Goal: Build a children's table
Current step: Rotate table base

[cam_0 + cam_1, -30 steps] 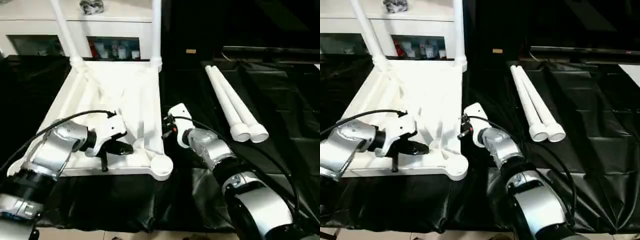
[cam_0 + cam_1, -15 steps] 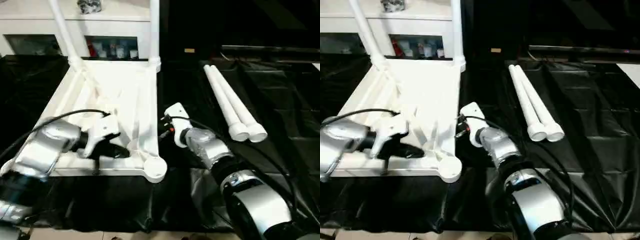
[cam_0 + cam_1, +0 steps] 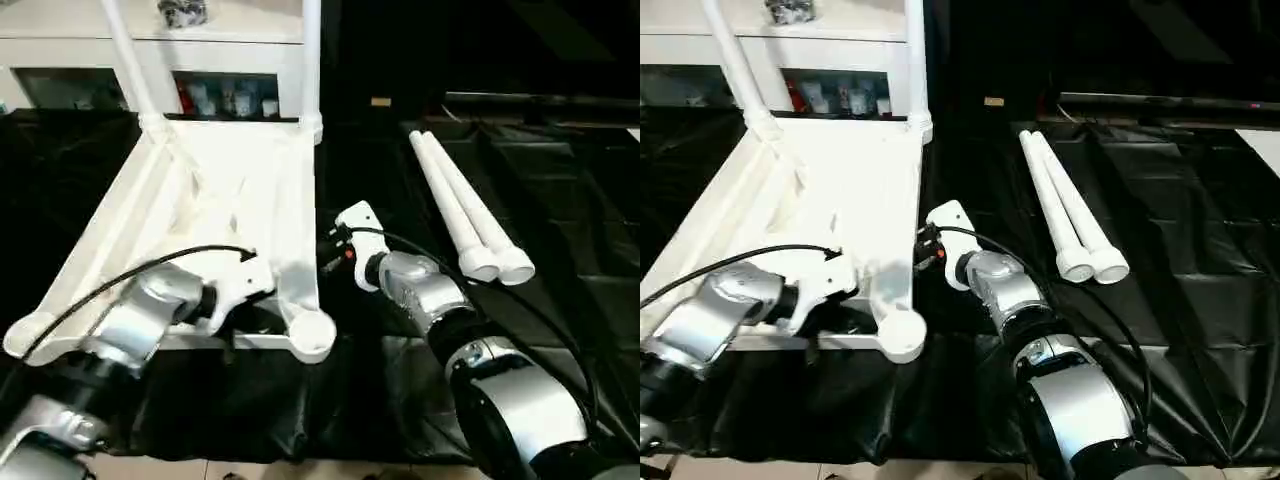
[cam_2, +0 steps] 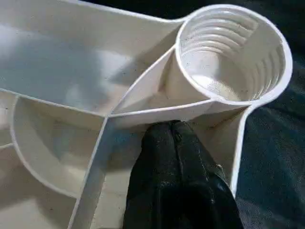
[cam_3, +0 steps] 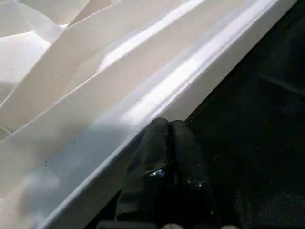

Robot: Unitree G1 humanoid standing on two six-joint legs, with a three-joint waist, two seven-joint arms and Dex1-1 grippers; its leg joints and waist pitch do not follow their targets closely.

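On the black-covered bench, the white tabletop lies underside up, two legs standing in its far corner sockets. Two loose legs lie side by side to its right, well apart from it. The left gripper, fingers together, presses a rib beside the near right socket. The right gripper, fingers together, touches the tabletop's right outer rim.

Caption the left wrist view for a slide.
Shut left gripper pressed against a rib of the upturned white tabletop, beside an empty threaded corner socket.
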